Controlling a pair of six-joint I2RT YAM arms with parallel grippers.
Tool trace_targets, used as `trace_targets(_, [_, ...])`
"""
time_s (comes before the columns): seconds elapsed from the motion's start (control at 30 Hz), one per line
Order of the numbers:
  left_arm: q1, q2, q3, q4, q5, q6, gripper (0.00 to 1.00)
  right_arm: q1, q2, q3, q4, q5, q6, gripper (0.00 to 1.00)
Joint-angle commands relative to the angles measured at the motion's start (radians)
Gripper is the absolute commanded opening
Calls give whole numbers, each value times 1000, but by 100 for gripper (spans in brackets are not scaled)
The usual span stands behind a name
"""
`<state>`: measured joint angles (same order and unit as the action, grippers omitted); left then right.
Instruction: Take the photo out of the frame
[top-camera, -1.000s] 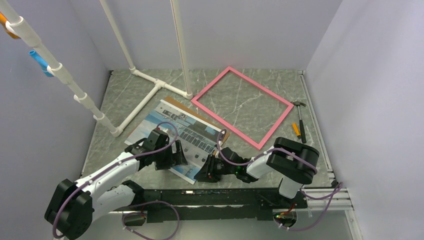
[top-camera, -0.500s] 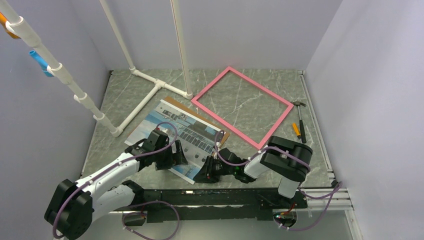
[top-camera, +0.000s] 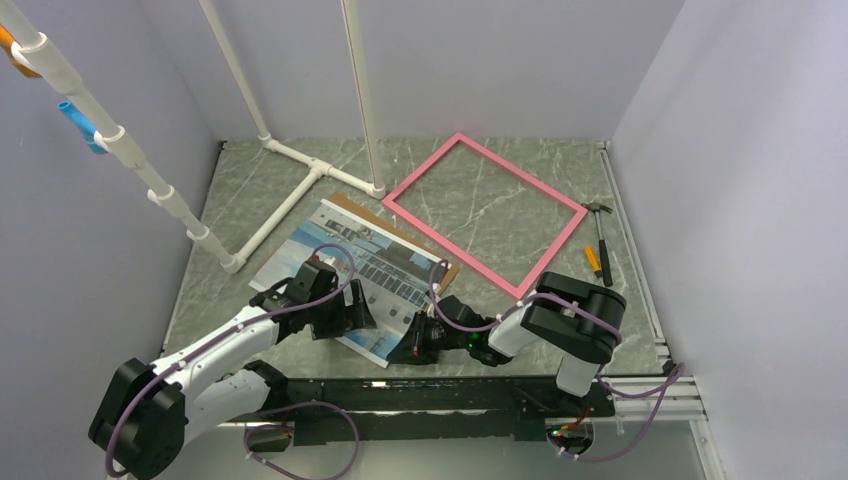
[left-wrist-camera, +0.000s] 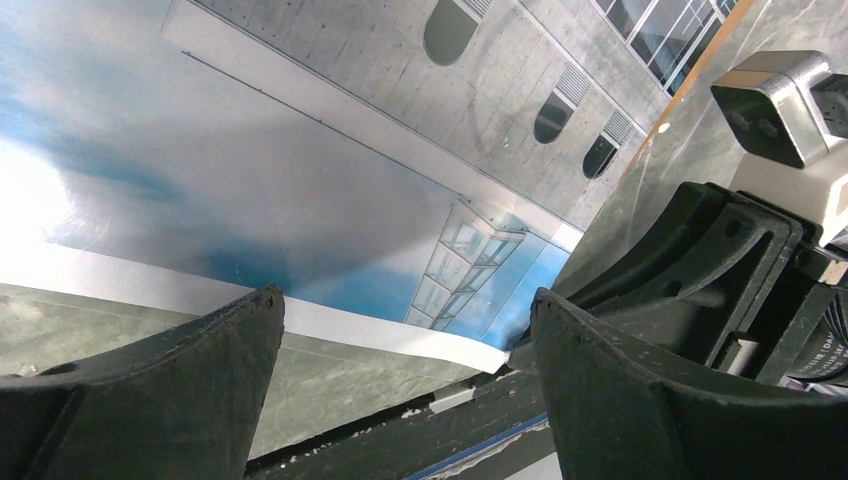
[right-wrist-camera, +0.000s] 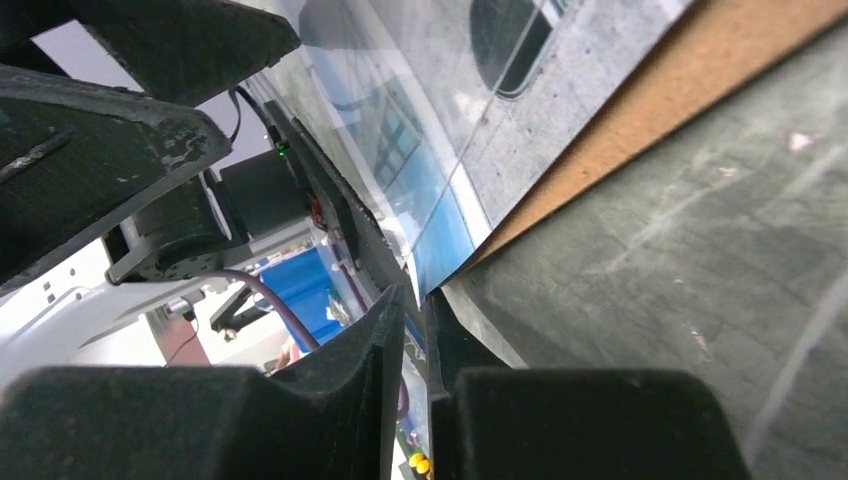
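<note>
Right hand (right-wrist-camera: 413, 302) nudged left, pinching photo (top-camera: 345, 255) corner; left hand (left-wrist-camera: 405, 300) spread over edge

Soft, even overhead light is keeping the top view sharp with faint shadows on the table (top-camera: 250, 185), while white glare is bleaching the photo (left-wrist-camera: 300, 150) at its left side in the left wrist view and the close black fingers (left-wrist-camera: 640, 400) are blurring.

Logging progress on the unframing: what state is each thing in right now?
photo: out of the frame, flat on the table
frame: empty, lying flat
left gripper: open over the photo
right gripper: shut on the photo's corner
hammer: lying flat beside the frame
</note>
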<state>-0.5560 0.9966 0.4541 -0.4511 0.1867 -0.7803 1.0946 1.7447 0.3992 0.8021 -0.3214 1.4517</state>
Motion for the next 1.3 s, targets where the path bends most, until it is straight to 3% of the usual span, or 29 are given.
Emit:
trace_targets(0.0, [-3,-7,-23,2,-2,-4,95,5,2,9,123,-1,25,14])
trace_targets(0.83, [-3,-32,-49,14,14,-17,96,-2,105,15,216,13,88,16])
trace_targets(0.97, [-4,-39,-47,12,17,-20,95,-4,126,0,262,27,127,7])
trace_targets(1.07, [-3,-47,-40,3,18,-19,96,-4,147,-11,309,28,163,6])
trace_targets(1.27, [-3,-65,-26,-16,14,-18,96,-5,164,-3,285,31,186,12])
